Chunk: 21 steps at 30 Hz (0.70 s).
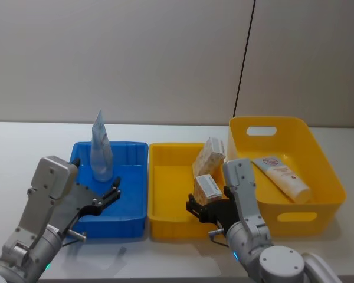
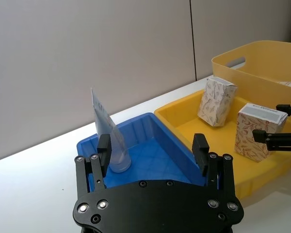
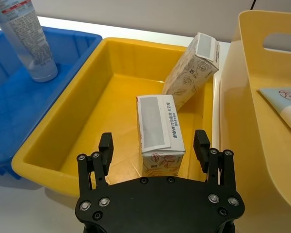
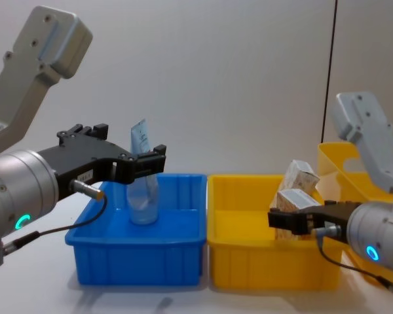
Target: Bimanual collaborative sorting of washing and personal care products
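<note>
Right gripper [image 3: 153,145] sits low over the near edge of the small yellow bin [image 3: 77,97]. Its fingers are apart, 1 on each side of the standing carton [image 3: 160,128], with a gap showing on both sides, so it is not clamped. That carton stands on end by the bin's near-right corner. Its top face runs lengthwise straight away from the gripper, so the fingers face its 2 long sides, across the narrow width.

The leaning carton [image 3: 191,70] is tilted against the bin's right wall, just beyond the standing one. Can't tell if the 2 touch.

Left gripper [image 2: 152,148] is over the near edge of the blue bin [image 2: 169,141], fingers apart, holding nothing. The clear tube [image 2: 109,136] stands on its cap in the far half of that bin, long axis vertical, crimped end up. It is ahead of the fingers and apart from them. It is also off the gripper's centre line, lined up with 1 finger rather than the gap.

The white tube [image 1: 281,175] with the red logo lies flat and slantwise in the big yellow bin [image 1: 318,156]. The right arm is the nearer one.

Judgement: each kind looks to be in its own bin, so sorting seems nearly done. If a grasp comes next, the right arm only needs to close. The left would need a sideways shift and then a reach forward. The tube is tall on a small base and likely tips if nudged.
</note>
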Each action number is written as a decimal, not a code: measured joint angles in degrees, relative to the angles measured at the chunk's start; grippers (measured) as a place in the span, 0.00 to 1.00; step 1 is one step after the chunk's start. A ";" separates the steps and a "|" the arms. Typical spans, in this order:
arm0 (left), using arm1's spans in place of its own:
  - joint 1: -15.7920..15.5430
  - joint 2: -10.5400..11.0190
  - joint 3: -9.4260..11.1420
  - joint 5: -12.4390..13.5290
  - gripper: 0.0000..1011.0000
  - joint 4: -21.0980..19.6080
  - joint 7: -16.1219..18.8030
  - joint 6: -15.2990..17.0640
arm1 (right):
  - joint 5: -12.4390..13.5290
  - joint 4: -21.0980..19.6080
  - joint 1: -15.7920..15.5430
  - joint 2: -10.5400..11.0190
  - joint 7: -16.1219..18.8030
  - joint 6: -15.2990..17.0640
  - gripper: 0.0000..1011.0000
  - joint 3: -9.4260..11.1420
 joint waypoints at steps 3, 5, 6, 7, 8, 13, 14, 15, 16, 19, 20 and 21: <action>0.00 0.00 0.00 0.00 0.99 0.00 0.00 0.00 | -0.20 0.57 0.31 -0.27 -0.24 -0.25 0.97 0.03; 0.00 0.00 0.00 0.00 0.99 0.00 0.00 0.00 | -0.34 1.07 0.55 -0.49 -0.40 -0.45 0.94 0.05; 0.00 0.00 0.00 -0.01 0.99 0.00 0.00 0.00 | -0.39 1.21 0.62 -0.55 -0.45 -0.48 0.92 0.06; 0.00 0.00 0.00 0.00 0.99 0.00 0.00 0.00 | -0.44 1.35 0.69 -0.61 -0.49 -0.53 0.92 0.06; 0.00 0.00 0.00 0.00 0.99 0.00 0.00 0.00 | -0.55 1.62 0.82 -0.73 -0.59 -0.66 0.87 0.07; 0.00 0.00 0.00 -0.01 0.99 0.00 0.00 0.00 | -0.69 2.20 1.13 -0.98 -0.80 -0.86 0.70 0.10; 0.00 0.00 0.00 -0.01 0.99 0.00 0.00 0.00 | -0.72 2.29 1.18 -1.02 -0.83 -0.89 0.69 0.11; 0.00 0.00 0.00 -0.01 0.99 0.00 0.00 0.00 | -0.74 2.36 1.22 -1.06 -0.85 -0.92 0.66 0.12; 0.00 0.00 0.00 -0.01 0.99 0.00 0.00 0.00 | -0.79 2.50 1.29 -1.11 -0.90 -0.95 0.63 0.12; 0.00 0.00 0.00 0.00 0.99 0.00 0.00 0.00 | -0.85 2.63 1.37 -1.18 -0.94 -1.02 0.55 0.14; 0.00 0.00 0.00 -0.01 0.99 0.00 0.00 0.00 | -0.89 2.66 1.38 -1.22 -0.94 -1.06 0.51 0.16; 0.00 0.00 0.00 -0.01 0.99 0.00 0.00 0.00 | -0.89 2.66 1.38 -1.23 -0.94 -1.08 0.49 0.17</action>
